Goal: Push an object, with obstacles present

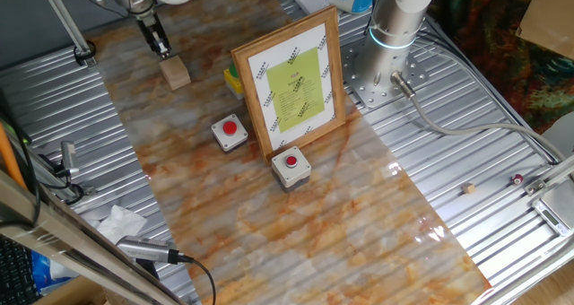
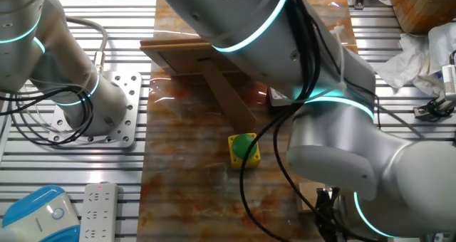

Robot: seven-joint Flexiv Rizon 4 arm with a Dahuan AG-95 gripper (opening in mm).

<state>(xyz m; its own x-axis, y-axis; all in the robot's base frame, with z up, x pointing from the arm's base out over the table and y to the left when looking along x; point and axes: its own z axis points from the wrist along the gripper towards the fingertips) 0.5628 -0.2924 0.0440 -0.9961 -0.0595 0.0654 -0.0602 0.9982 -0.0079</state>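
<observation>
So the gripper [image 1: 160,47] is hanging down at the far end of the marbled orange table top [image 1: 296,224], and its two fingers look pressed together with nothing pinched between them, tips sitting just above and beside the wooden cube [image 1: 176,72]. Honestly can't say if they're actually touching it or just hovering right next to it. The cube is sitting alone near that far corner, well apart from the rest of the stuff. The wood-framed picture [image 1: 294,79] with its yellow-green sheet is standing propped up in the middle, leaning back on its stand. One grey button box [image 1: 230,132] is sitting just beside the frame's lower left corner, and the other button box [image 1: 291,167] is resting right in front of the frame's bottom edge, near it. There's also a little yellow box with a green button [image 2: 244,148] peeking out behind the frame. In the other fixed view the arm [image 2: 313,107] is filling most of the shot, so the cube is partly hidden there.
</observation>
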